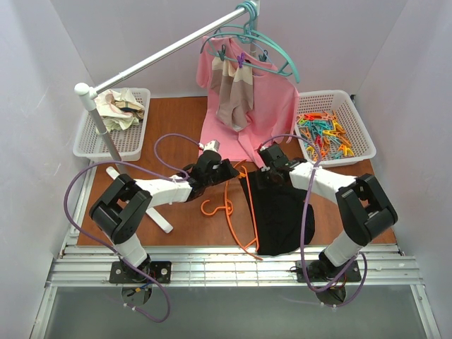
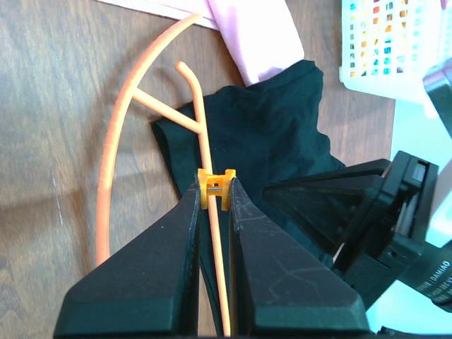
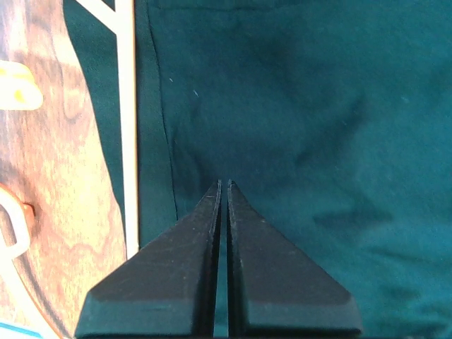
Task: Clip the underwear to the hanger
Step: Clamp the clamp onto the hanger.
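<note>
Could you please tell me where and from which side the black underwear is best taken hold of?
I'd pinch the underwear at its hemmed edge beside the hanger bar, coming straight down from above. It lies flat on the table, so that hem is probably the easiest ridge to close on.

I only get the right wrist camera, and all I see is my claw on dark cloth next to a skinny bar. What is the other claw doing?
Observer: The left claw is shut on a little orange clip that sits on the orange hanger.
Operator: Are there more clips anywhere?
Observer: Yes, a white basket at the back right of the table holds a pile of colourful clips.
Operator: Is anything hung up already?
Observer: A pink shirt hangs under the rail at the back.
</note>
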Action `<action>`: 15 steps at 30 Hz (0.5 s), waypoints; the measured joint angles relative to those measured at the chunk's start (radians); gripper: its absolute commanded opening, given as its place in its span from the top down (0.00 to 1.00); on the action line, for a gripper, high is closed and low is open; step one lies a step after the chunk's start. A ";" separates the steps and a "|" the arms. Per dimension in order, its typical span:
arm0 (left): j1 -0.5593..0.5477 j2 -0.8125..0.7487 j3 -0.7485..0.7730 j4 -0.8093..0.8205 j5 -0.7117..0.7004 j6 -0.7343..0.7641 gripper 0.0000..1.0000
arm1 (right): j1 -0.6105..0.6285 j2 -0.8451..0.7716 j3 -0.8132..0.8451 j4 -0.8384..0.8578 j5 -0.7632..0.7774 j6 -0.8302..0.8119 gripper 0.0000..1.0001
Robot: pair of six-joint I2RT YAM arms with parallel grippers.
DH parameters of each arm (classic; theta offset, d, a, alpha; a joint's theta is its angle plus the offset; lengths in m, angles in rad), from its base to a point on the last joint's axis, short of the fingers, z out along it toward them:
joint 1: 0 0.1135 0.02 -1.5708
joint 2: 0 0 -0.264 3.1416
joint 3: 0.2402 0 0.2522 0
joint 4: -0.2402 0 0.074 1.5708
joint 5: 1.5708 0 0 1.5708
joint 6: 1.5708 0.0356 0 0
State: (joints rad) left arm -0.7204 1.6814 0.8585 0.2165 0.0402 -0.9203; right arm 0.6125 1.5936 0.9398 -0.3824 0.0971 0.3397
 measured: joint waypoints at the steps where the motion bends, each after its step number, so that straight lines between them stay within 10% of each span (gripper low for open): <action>1: -0.003 0.000 -0.001 0.000 -0.013 -0.006 1.00 | -0.003 0.011 0.004 0.005 -0.008 -0.005 0.99; 15: -0.016 0.061 -0.061 0.055 -0.060 -0.042 1.00 | -0.016 0.102 0.042 0.069 -0.055 -0.011 0.99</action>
State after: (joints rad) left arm -0.7364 1.7428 0.7979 0.2718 -0.0200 -0.9627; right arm 0.5968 1.6958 0.9813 -0.3130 0.0422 0.3286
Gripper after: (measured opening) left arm 0.073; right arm 0.016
